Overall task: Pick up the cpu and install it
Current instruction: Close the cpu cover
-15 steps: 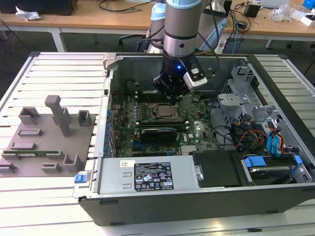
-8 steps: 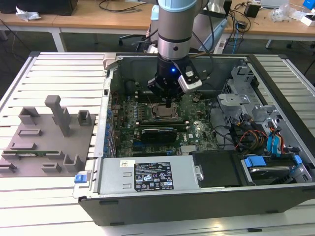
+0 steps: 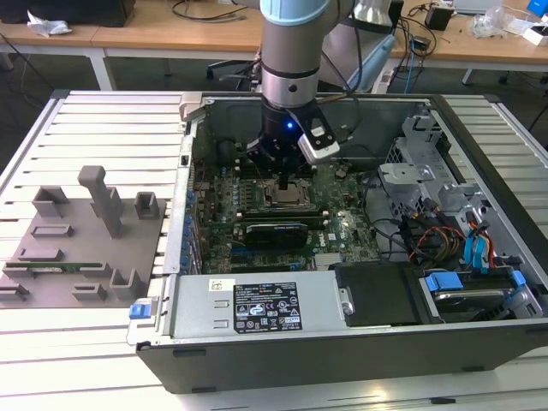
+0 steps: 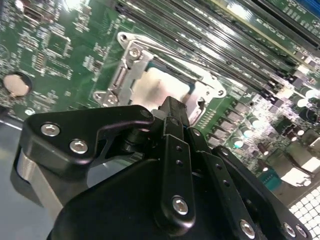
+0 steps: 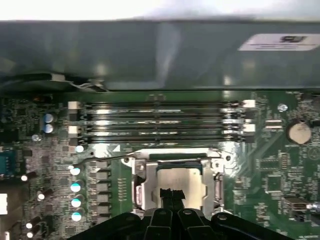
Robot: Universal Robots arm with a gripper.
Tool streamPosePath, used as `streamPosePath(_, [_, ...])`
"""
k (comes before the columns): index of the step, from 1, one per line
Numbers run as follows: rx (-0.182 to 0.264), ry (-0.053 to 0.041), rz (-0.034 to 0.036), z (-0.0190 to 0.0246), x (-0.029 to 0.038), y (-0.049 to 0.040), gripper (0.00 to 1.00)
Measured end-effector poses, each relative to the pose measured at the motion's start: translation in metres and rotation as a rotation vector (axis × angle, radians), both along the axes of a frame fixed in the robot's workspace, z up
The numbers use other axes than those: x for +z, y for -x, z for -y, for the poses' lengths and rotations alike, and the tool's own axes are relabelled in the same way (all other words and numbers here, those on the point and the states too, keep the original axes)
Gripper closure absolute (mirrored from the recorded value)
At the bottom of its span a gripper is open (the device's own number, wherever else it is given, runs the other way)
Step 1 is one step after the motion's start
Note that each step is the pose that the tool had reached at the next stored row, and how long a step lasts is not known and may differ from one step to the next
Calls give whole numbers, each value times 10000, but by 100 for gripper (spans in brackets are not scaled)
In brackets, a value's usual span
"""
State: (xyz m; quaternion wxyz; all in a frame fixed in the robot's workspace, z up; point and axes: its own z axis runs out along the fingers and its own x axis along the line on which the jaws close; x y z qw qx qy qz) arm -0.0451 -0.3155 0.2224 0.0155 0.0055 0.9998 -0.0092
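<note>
Gripper (image 5: 170, 195), fingers pressed together, hangs over the cpu (image 5: 192, 179) lying in its socket (image 5: 139, 182), seemingly touching. I judge this the install step, which calls for flat, square seating.

**Layout: case on tabletop, plate beside it**

Open computer case (image 3: 360, 364) lies on the tabletop (image 3: 77, 360), with the fixture plate (image 3: 68, 248) just beside it at the exterior view's left. The motherboard (image 3: 223, 184) is inside the case. The cpu (image 5: 175, 181) sits in the socket (image 5: 139, 180), pincer (image 5: 170, 194) directly over it. Memory slots (image 5: 160, 120) run between socket and case wall. The power supply (image 3: 257, 308) is at the near edge, and the drive bays (image 3: 428, 180) are at the exterior view's right.
</note>
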Motion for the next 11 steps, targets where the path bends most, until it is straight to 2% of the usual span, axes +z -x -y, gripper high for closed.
streamPosePath(5, [112, 1, -1, 0, -36, 124, 89])
streamPosePath(11, [227, 3, -2, 1, -64, 159, 89])
